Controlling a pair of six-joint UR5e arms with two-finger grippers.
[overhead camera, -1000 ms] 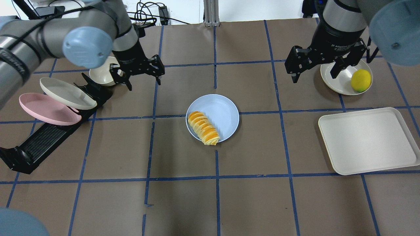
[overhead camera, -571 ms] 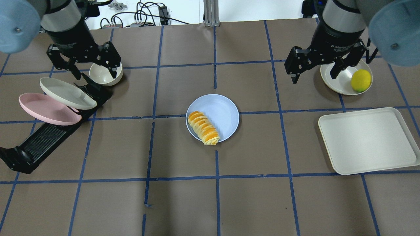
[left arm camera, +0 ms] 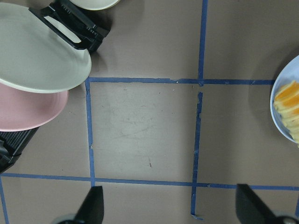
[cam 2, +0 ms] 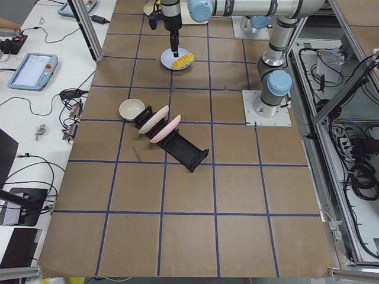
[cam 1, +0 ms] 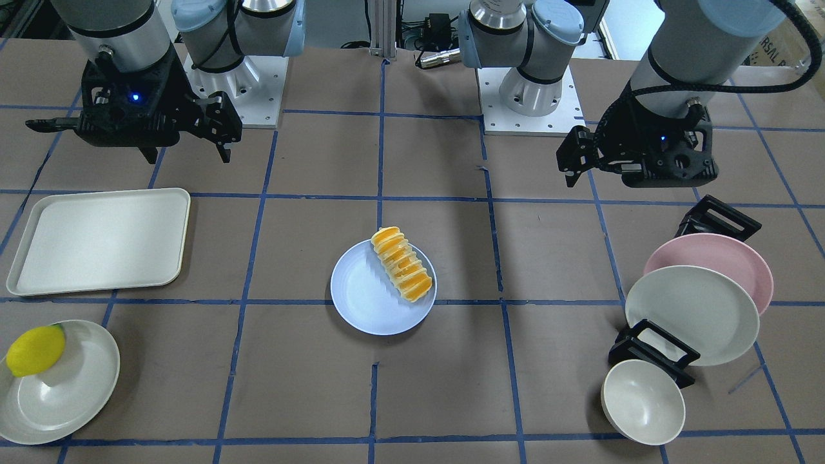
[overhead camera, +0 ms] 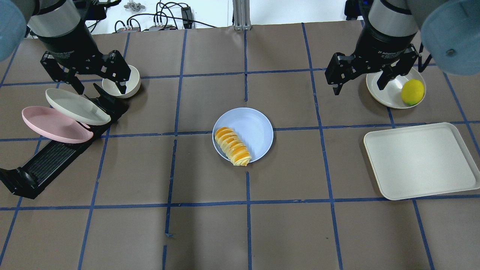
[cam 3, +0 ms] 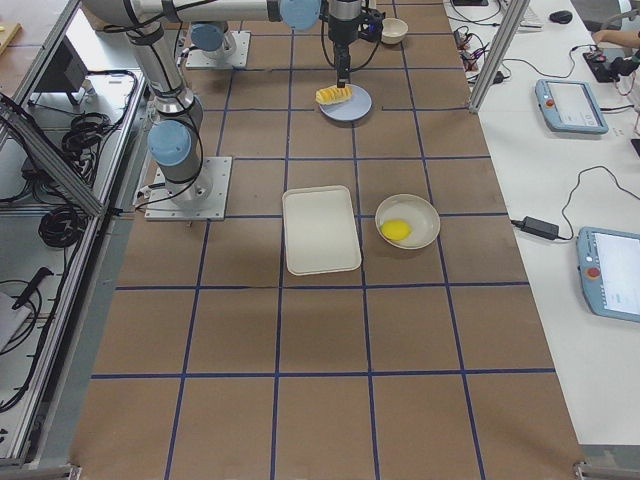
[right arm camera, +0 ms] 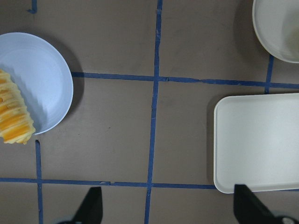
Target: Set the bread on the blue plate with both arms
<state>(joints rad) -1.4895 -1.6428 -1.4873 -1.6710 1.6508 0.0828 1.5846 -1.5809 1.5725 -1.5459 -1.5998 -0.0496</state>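
"Hands first. What state are they in?"

"Both empty. The left hand point(overhead camera: 100, 87) hangs at the upper left of the overhead view, above the small bowl point(overhead camera: 132, 83) and the top end of the plate rack point(overhead camera: 56, 157). Its jaws are spread wide with nothing between them. The right hand point(overhead camera: 359, 88) hangs at the upper right, just beside the cream plate point(overhead camera: 382, 95) that carries the lemon point(overhead camera: 412, 92). It is spread just as wide. The left wrist view shows only fingertips point(left arm camera: 92, 205) at the bottom corners and bare bench point(overhead camera: 210, 232) between them. The right wrist view shows the same."

"And the bread?"

"The bread point(overhead camera: 232, 145) lies on the blue plate point(overhead camera: 253, 125) at the centre of the frame, well apart from either hand. It runs along the plate's lower-left edge. One end pokes out over the rim at the bottom, and the rest sits inside the plate."

"Is anything touching it?"

"Nothing but the plate. It lies flat and looks settled."

"Your finding on progress?"

"In my judgement the placement is done. The loaf is on the right plate and both hands are clear of it. The overhanging end is a minor flaw. At most, the hands have yet to park. I see nothing else outstanding."
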